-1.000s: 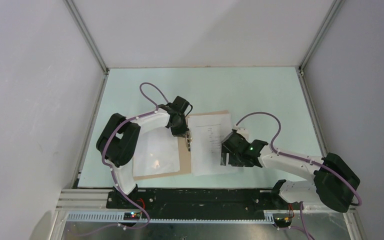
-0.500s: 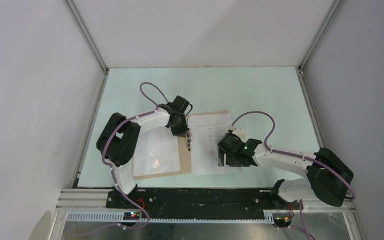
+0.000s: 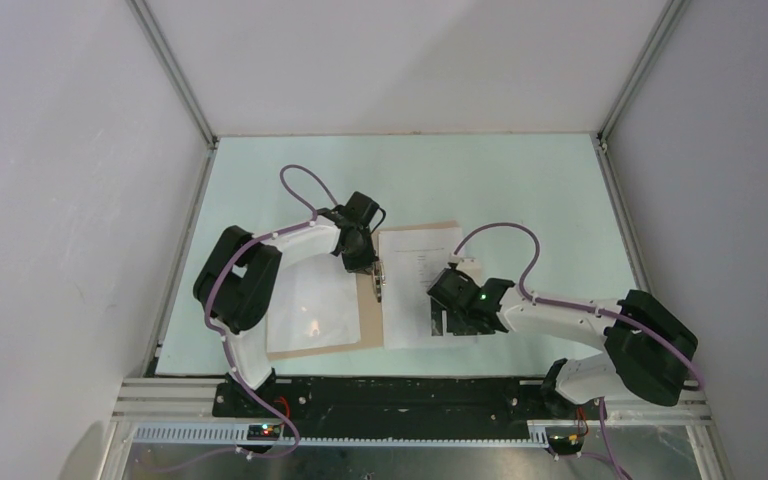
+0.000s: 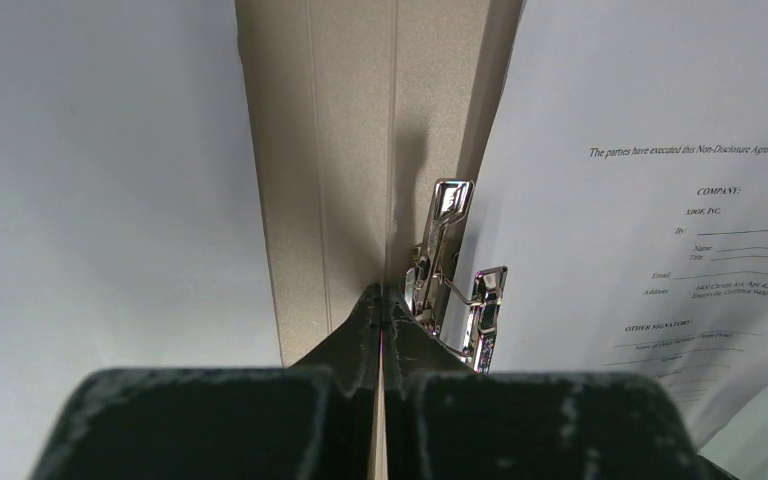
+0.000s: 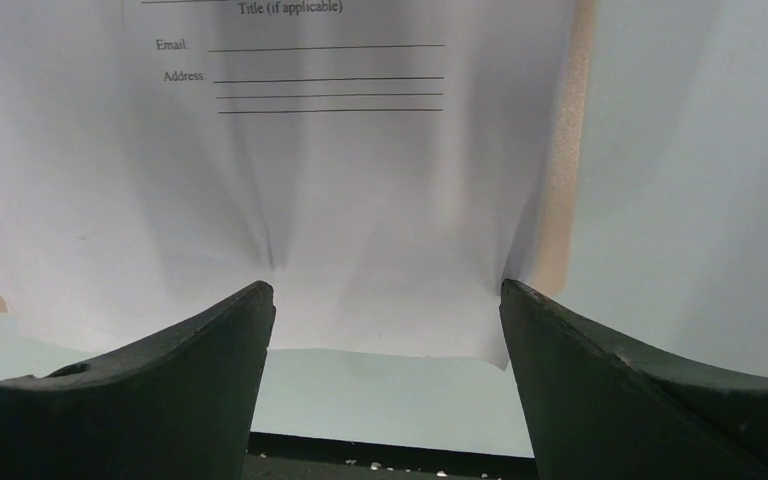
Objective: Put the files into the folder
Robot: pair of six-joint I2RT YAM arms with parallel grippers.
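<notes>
The tan folder (image 3: 322, 349) lies open on the table. The white files (image 3: 415, 262) lie on its right half, printed side up. My left gripper (image 3: 374, 279) is shut, its tips on the folder's spine (image 4: 330, 150) just left of the raised metal clip (image 4: 455, 285). In the left wrist view the gripper (image 4: 381, 292) shows nothing clamped, and the files (image 4: 640, 120) lie to the right of the clip. My right gripper (image 3: 443, 322) is open, with both fingertips down on the near part of the files (image 5: 360, 200), which wrinkle between them. The fingertips are just inside the sheet's near edge.
A clear glossy sleeve (image 3: 315, 298) covers the folder's left half. A strip of tan folder (image 5: 565, 180) shows past the sheets' right edge. The pale green table (image 3: 520, 190) is walled on three sides; a black rail (image 3: 390, 392) runs along the near edge.
My right gripper has slid left over the files toward the spine. My left gripper has stayed shut at the clip.
</notes>
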